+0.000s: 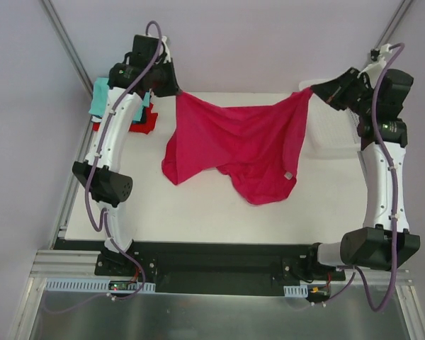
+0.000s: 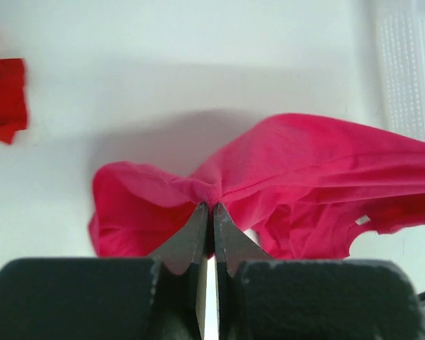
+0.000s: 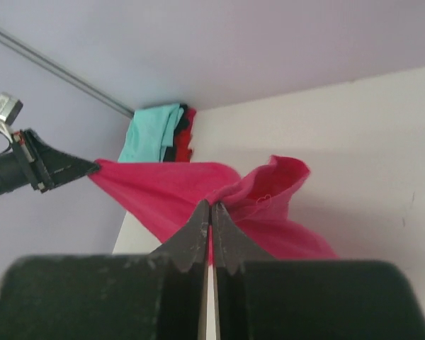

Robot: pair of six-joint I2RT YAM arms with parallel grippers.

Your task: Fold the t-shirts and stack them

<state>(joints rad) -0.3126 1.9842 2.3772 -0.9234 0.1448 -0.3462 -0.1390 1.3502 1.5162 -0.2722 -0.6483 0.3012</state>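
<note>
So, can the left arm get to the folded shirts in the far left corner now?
Probably not yet. The stack lies close beside the left gripper, but that gripper is shut on the pink shirt, which the right gripper also holds.

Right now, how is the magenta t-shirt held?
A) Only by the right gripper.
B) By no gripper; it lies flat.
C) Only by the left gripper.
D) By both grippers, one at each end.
D: the left gripper and the right gripper are each shut on the magenta t-shirt, which hangs stretched between them.
</note>
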